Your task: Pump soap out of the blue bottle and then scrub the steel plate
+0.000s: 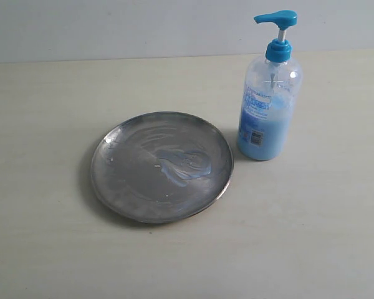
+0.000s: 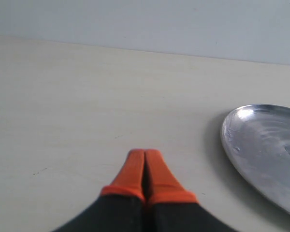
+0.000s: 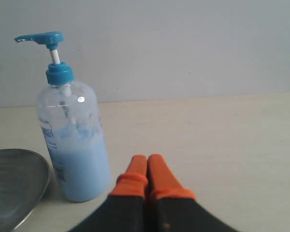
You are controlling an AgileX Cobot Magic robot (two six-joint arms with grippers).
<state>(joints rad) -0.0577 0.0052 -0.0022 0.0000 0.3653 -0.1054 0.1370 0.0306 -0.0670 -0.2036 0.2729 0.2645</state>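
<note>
Ahead of right pincer point(image 3: 147, 162), shut and empty: bottle point(image 3: 75, 140) upright on surface point(image 1: 50, 249). Near left pincer point(image 2: 145, 157), also shut, empty: plate point(image 2: 266, 150) holding soap point(image 1: 184, 163) smear. Pumping likely done; next, scrub plate.

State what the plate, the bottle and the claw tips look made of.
Steel plate: metal, likely steel, shiny with streaky reflections. Blue bottle: clear glossy plastic, liquid visible through it; opaque blue plastic pump. Left claw and right claw tips: matte orange, probably rubber or plastic.
</note>
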